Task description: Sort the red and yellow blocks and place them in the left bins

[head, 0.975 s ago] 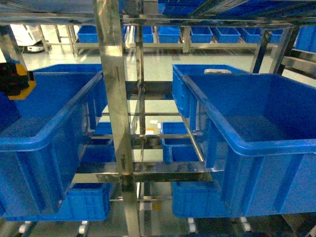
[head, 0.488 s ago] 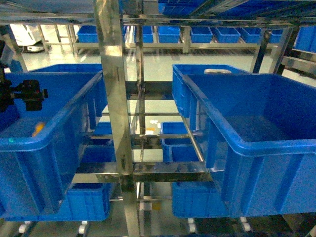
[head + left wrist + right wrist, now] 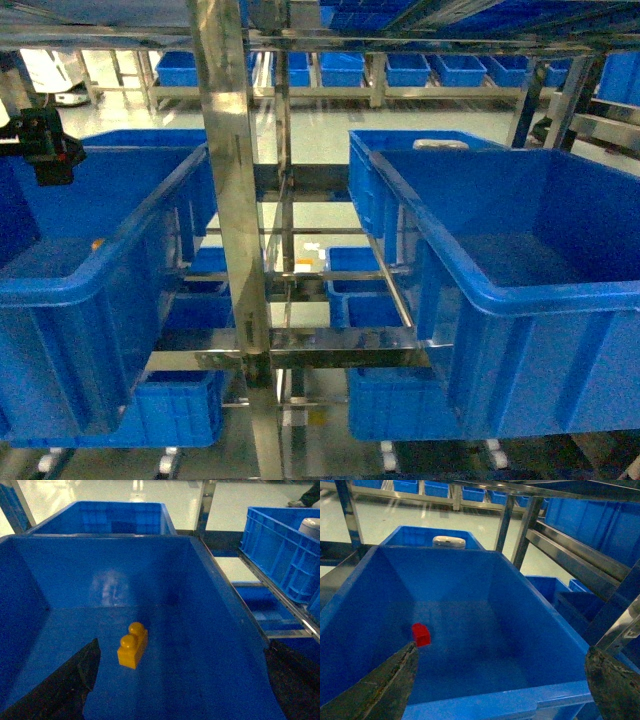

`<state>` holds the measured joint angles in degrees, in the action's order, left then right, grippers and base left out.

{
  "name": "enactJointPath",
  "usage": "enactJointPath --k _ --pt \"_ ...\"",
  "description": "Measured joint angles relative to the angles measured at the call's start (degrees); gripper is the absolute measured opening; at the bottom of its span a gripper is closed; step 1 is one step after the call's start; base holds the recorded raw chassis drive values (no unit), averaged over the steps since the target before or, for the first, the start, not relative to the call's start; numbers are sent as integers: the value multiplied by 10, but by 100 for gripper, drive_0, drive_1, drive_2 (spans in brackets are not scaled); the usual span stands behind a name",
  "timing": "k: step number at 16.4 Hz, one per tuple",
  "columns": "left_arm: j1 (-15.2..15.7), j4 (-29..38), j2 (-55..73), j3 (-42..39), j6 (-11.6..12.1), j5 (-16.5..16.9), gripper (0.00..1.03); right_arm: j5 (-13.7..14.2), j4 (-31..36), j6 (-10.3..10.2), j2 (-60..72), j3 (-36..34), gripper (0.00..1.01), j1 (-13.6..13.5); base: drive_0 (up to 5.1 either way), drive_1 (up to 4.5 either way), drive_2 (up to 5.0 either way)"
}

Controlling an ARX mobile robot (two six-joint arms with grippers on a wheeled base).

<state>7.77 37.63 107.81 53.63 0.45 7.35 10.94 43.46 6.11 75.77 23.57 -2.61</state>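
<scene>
The orange-yellow two-stud block point(image 3: 132, 644) lies loose on the floor of the left deep blue bin point(image 3: 220, 595), and shows as a small orange speck point(image 3: 97, 243) in the head view. My left gripper point(image 3: 180, 685) hangs open above that bin point(image 3: 130, 250), holding nothing; it appears dark at the upper left point(image 3: 45, 148). The small red block point(image 3: 421, 634) rests inside the other deep blue bin point(image 3: 540, 630), by its left wall. My right gripper point(image 3: 500, 685) is open over this bin's near rim. The head view shows this bin point(image 3: 520, 300) but neither the red block nor the right gripper.
A steel rack post point(image 3: 230, 200) stands between the two bins. Smaller blue crates point(image 3: 355, 290) sit on a lower shelf behind it. A white round object point(image 3: 449, 541) lies in a crate behind the right bin. Slanted steel rails point(image 3: 570, 555) run to the right.
My left gripper held the yellow block over the left bin, opened and let it fall. The block now rests on the bin floor, and the gripper has risen slightly.
</scene>
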Motion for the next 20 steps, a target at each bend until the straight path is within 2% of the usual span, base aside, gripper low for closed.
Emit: enactJointPath --k 5,8,11,12,14,17,18,19,20 --pt "8 17 -49 -47 -1 10 98 0 0 0 0 0 98 0 0 0 0" --pt "13 24 -115 -95 -8 19 98 0 0 0 0 0 98 0 0 0 0" --pt "13 3 -195 -157 -25 25 98 0 0 0 0 0 98 0 0 0 0" --pt "4 5 -241 -192 -31 23 98 0 0 0 0 0 98 0 0 0 0" --pt "-9 17 -292 -227 -30 13 98 0 0 0 0 0 98 0 0 0 0" --pt "-38 -10 -414 -290 -35 -9 98 0 0 0 0 0 98 0 0 0 0" --pt "-51 49 -401 -294 -37 -5 98 0 0 0 0 0 98 0 0 0 0" --pt "-51 50 -400 -294 -37 -7 98 0 0 0 0 0 98 0 0 0 0" --pt "-70 71 -410 -310 -25 -61 85 -102 130 -40 -15 -64 70 27 0 0 0"
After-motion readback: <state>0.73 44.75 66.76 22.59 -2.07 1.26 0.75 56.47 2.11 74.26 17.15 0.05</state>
